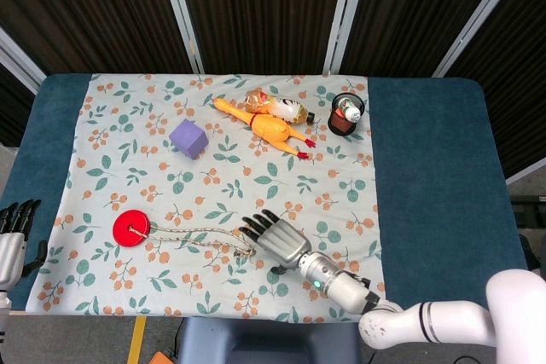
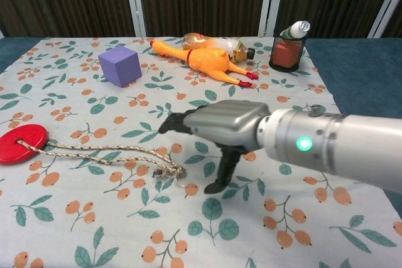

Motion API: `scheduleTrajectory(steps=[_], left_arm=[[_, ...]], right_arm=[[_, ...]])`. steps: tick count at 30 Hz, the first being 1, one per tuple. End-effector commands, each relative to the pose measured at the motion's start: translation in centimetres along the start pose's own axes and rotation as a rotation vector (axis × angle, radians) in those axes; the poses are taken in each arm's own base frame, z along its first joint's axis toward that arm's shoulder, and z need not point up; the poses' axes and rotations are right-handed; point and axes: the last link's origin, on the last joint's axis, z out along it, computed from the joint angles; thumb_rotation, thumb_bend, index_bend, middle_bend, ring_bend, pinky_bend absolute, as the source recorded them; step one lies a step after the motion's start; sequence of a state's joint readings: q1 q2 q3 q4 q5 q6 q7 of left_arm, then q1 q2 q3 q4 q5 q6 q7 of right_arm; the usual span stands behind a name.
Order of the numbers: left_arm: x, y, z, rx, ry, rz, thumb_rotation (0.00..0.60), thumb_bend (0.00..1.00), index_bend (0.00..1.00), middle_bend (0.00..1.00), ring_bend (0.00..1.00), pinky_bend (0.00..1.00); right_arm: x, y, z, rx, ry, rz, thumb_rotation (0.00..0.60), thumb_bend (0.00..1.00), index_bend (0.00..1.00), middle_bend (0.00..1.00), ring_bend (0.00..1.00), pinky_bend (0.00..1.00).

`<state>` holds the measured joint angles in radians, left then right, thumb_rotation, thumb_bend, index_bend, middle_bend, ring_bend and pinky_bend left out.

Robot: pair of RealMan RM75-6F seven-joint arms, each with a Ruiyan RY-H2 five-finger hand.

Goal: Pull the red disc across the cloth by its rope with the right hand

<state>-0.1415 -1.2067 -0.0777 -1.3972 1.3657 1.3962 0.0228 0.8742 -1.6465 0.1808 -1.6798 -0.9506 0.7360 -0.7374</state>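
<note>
The right hand (image 1: pixel 277 240) was seen spread, holding nothing, just beside the knotted free end of the rope (image 2: pixel 107 154) — not yet gripped, so the pull was judged not begun; grasp and drag were left to do. The left hand (image 1: pixel 10 240) sat at the table's near-left edge, fingers apart and empty. The red disc (image 1: pixel 132 228) lay flat on the cloth (image 1: pixel 171 296), near-left, rope threaded thru its centre hole. Farther back: purple cube (image 1: pixel 188 138), rubber chicken (image 1: pixel 264 128).

The desk (image 1: pixel 435 151) is mostly covered in white fabric printed with orange berries and green leaves. Behind it, across the top of the frame, dark ribbed panels (image 1: pixel 256 6) are divided by pale upright posts (image 1: pixel 345 10). A yellow floor strip (image 1: pixel 136 340) is seen at lower left.
</note>
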Motion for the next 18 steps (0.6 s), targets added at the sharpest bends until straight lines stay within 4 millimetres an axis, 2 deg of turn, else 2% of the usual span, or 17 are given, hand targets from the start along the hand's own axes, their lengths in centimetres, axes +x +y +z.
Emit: scheduleTrajectory(steps=[1,7,13,18], left_arm=[[-0.1,-0.1,0.0,0.003,-0.002,-0.001,0.6,0.53,0.0,0.05,0.0,0.09],[-0.2,-0.4,0.0,0.008,0.0,-0.006,0.6,0.53,0.0,0.05,0.0,0.09],[-0.2,-1.0,-0.1,0.018,0.002,-0.009,0.6,0.53,0.0,0.05,0.0,0.09],[-0.3,-1.1,-0.2,0.019,0.001,-0.012,0.6,0.53,0.0,0.05,0.0,0.09]], right_arm=[[-0.5,-2.0,1.8,0.029,-0.035,-0.003,0.6,0.3,0.07,0.0,0.0,0.0],[-0.5,-2.8,3.2,0.016,-0.035,0.008,0.6,0.3,0.16,0.0,0.0,0.0],[-0.7,-2.0,3.4,-0.031,-0.018,-0.009,0.6,0.3,0.21,0.0,0.0,0.0],[-1.2,-2.0,3.6,-0.034,-0.047,-0.008,0.6,0.3,0.34,0.0,0.0,0.0]])
